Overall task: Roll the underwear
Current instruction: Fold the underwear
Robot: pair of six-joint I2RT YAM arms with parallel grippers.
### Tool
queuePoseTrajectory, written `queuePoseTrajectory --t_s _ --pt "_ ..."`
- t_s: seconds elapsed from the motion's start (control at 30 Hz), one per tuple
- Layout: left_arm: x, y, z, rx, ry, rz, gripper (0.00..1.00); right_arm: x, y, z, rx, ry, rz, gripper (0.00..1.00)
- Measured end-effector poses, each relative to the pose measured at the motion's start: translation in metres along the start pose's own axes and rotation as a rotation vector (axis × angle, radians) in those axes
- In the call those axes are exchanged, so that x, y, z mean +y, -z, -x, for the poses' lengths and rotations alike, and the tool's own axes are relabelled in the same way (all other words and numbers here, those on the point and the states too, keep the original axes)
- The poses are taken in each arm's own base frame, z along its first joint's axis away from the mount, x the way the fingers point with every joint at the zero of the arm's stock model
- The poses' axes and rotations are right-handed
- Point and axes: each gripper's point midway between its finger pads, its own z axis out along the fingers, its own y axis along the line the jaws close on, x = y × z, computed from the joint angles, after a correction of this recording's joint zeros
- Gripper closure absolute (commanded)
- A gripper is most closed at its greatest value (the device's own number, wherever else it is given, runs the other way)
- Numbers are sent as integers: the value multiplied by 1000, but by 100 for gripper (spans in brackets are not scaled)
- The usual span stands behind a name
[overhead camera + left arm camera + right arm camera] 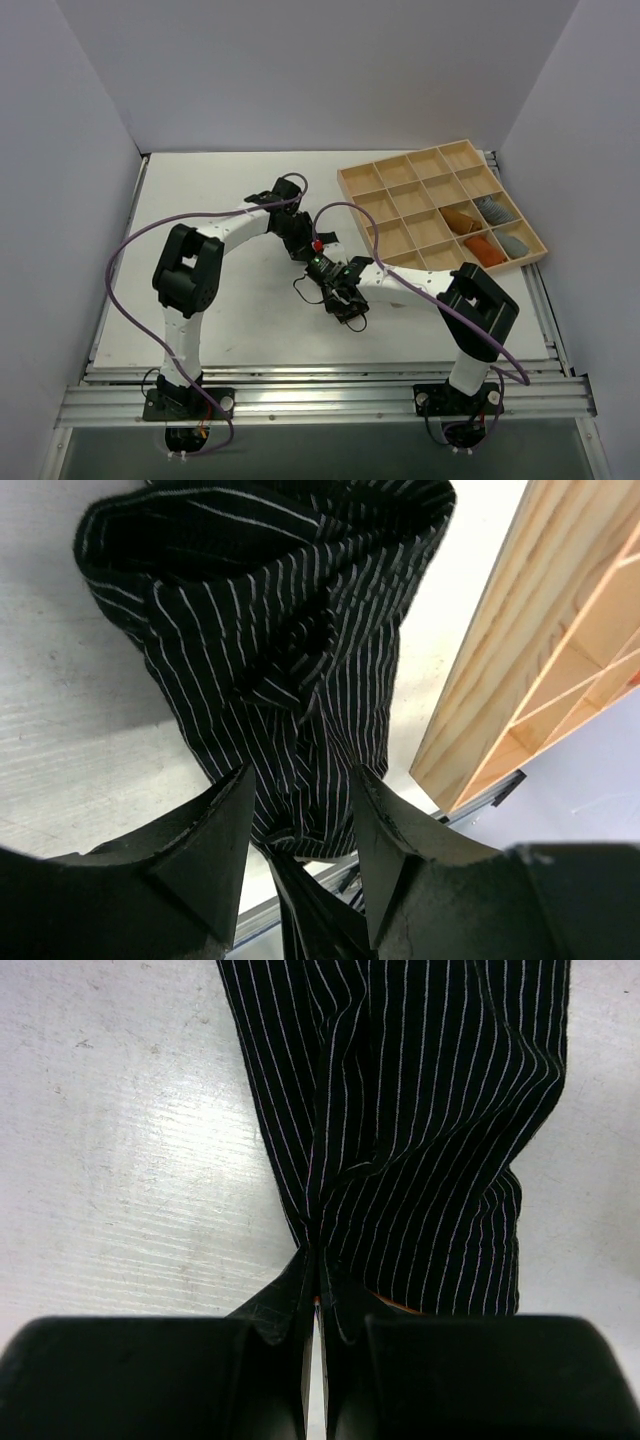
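Note:
The underwear [290,650] is black soft fabric with thin pale pinstripes, bunched on the white table. In the left wrist view it lies between the fingertips of my left gripper [300,805], whose jaws stand apart around its lower end without squeezing it. In the right wrist view my right gripper [318,1265] is shut on a pinched fold at the near edge of the underwear [420,1120]. In the top view both grippers meet at mid-table, left gripper [308,246] and right gripper [325,272], and they hide most of the garment.
A wooden tray [400,185] with several compartments stands at the right rear, close to the garment [500,660]. Small orange rolls [482,248] and grey rolls [495,209] lie in its right-hand compartments. White walls enclose the table on three sides.

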Motion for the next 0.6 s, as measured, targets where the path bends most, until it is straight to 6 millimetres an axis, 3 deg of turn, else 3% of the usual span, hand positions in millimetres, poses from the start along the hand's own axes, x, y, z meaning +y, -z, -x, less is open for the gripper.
queuePoseTrajectory --t_s 0.17,0.2,0.43,0.6 --pt "6 -10 4 -9 8 30 60 1 0 0 3 0 4 100" --pt "8 -12 5 -10 10 38 69 1 0 0 3 0 4 100" --pt "13 -19 16 -31 -12 92 97 -1 3 -2 0 -2 7 100" --pt "-1 -12 26 -60 -61 64 98 -6 11 -5 -5 -8 12 100"
